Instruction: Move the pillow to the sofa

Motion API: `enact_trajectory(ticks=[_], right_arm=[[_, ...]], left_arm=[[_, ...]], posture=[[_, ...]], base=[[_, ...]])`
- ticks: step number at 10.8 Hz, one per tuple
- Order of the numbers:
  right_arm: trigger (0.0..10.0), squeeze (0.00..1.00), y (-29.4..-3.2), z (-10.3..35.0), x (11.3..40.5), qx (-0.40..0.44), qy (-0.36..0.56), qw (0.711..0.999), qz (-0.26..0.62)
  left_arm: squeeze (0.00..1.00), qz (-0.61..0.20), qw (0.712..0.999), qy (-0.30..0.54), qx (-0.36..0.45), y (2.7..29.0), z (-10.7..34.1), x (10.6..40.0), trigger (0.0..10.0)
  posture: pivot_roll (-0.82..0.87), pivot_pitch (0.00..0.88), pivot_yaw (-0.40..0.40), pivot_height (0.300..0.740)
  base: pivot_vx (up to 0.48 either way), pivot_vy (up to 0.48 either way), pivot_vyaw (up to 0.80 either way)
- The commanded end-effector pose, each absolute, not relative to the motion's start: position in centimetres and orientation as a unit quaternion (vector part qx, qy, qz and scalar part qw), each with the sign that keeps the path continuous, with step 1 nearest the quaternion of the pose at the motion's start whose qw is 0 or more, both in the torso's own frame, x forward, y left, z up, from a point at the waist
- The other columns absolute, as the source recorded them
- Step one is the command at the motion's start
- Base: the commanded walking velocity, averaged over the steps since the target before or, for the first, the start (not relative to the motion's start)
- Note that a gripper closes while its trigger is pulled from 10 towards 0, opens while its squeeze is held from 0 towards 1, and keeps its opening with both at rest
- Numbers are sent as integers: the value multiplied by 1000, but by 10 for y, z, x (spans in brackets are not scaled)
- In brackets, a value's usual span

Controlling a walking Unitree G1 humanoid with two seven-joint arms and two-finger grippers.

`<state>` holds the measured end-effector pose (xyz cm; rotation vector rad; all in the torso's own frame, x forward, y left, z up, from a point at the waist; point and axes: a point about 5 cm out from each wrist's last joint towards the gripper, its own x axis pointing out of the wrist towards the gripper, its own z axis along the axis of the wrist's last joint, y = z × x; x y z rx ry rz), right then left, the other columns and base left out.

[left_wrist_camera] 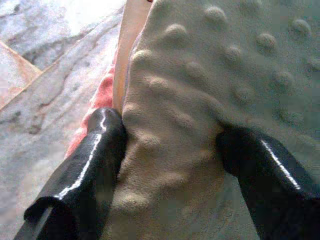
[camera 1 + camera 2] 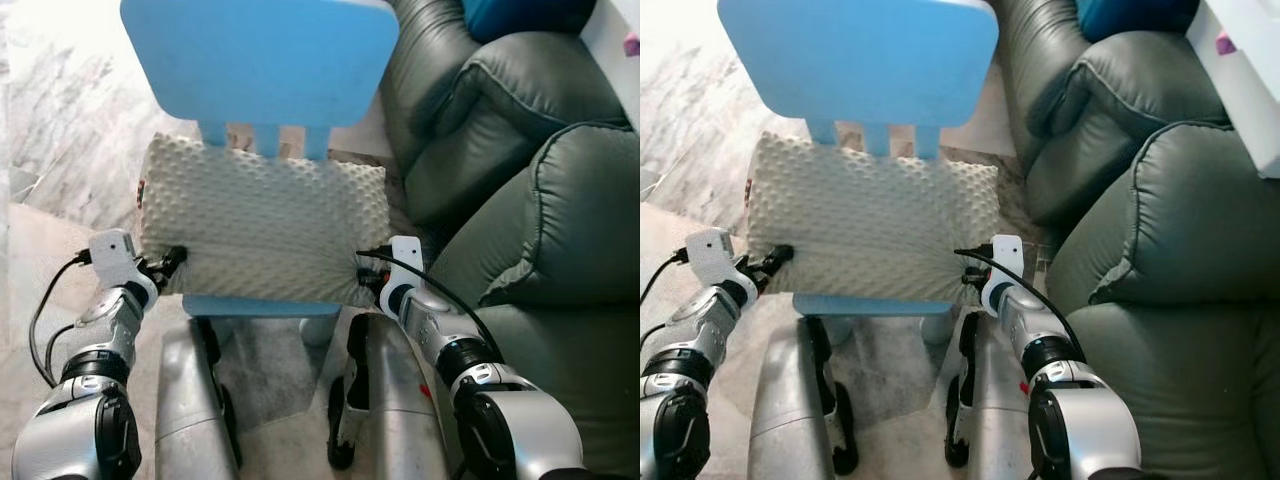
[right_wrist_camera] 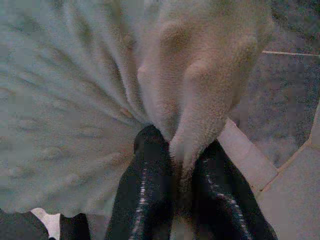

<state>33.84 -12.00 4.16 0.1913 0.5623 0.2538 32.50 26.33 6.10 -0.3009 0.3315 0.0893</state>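
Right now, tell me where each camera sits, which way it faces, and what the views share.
Left eye view: on the head, looking down at the pillow on the blue chair, sofa to the right; both arms show.
Right eye view: same scene, slightly offset.
Left wrist view: along the left gripper, fingers open astride the pillow's bumpy edge.
Right wrist view: along the right gripper, clamped on a bunched corner.
Shared: all four show the pillow.

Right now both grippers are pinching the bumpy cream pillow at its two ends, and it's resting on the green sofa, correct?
Not quite. Only the right gripper pinches the pillow, the left gripper is still open around its end, and the pillow rests on the blue chair, not the sofa, which stands to the right. The left eye view shows this.
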Motion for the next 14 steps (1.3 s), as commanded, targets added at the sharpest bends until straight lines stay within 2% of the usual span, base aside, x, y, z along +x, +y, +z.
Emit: enact_trajectory(ticks=[1, 14], right_arm=[[0, 0, -137, 31, 331, 89, 297, 946, 97], [0, 0, -131, 49, 344, 115, 253, 954, 112]], left_arm=[[0, 46, 969, 179, -161, 262, 52, 320, 0], [0, 109, 978, 139, -112, 282, 74, 330, 0]], posture=[[-52, 273, -151, 542], [-33, 202, -136, 542]], base=[[0, 0, 0], [0, 0, 0]])
